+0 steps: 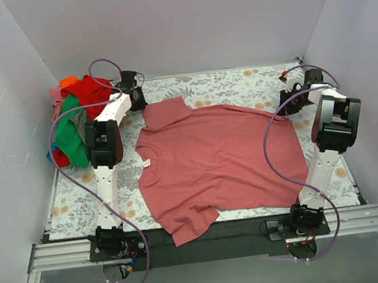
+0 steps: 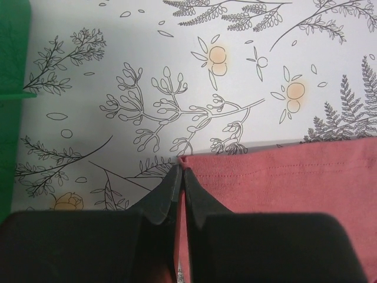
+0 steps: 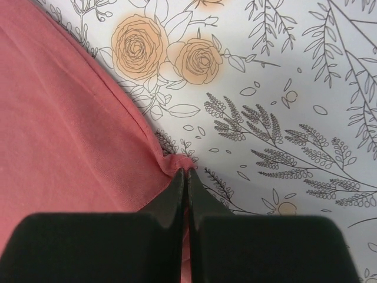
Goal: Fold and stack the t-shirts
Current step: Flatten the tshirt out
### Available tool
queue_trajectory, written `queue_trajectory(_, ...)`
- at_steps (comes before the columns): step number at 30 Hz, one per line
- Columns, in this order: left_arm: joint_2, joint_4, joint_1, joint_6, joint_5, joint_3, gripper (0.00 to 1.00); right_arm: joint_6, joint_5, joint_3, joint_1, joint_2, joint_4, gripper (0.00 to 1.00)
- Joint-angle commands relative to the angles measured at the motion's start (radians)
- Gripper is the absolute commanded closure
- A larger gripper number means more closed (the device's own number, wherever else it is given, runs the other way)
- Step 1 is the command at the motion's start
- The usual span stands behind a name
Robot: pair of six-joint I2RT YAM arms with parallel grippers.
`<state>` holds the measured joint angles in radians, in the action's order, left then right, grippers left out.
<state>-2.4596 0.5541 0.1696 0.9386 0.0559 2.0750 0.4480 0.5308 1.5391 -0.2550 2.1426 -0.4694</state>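
**A:** What lies nearest the arm bases?

**B:** One sleeve of the dusty salmon-pink cotton t-shirt (image 1: 222, 158) laps over the black strip at the table's near edge (image 1: 246, 225). The rest is spread flat on the floral-printed table cover (image 1: 237, 81), neck to the left.

**A:** Any bare cover around it?

**B:** A band on the left, a narrower one on the right, and a strip along the far edge.

**A:** And the grippers?

**B:** The left gripper (image 2: 179, 171) is clamped tight on the corner of the far sleeve's hem. The right gripper (image 3: 187, 172) is pinched closed on a puckered bit of the shirt's far bottom corner.

**A:** Farther out?

**B:** A heap of red, green and orange cotton t-shirts (image 1: 74, 120) crowds the far left corner, against the plain white wall (image 1: 162, 21).
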Motion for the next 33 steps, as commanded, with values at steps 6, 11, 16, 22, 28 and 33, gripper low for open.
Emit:
queue_trajectory(6,0.112,-0.005,-0.001,-0.006,-0.054,-0.045,1.00,0.026,-0.025,-0.082,0.008,-0.047,-0.090,0.99)
queue_trajectory(11,0.334,-0.112,-0.002,-0.001,-0.030,-0.235,1.00,0.064,-0.005,-0.210,0.011,-0.180,-0.087,0.99)
queue_trajectory(16,0.549,-0.209,-0.001,0.005,-0.019,-0.424,1.00,0.103,-0.005,-0.355,0.013,-0.407,-0.072,0.99)
queue_trajectory(22,0.793,-0.249,-0.001,0.008,-0.011,-0.588,1.00,0.165,-0.015,-0.482,0.016,-0.708,-0.101,0.99)
queue_trajectory(28,1.002,-0.266,-0.001,0.034,-0.008,-0.580,1.00,0.259,-0.069,-0.272,0.025,-0.934,-0.216,0.99)
queue_trajectory(33,1.079,-0.272,-0.001,0.081,-0.013,-0.417,1.00,0.282,-0.092,0.126,0.030,-0.919,-0.323,0.99)
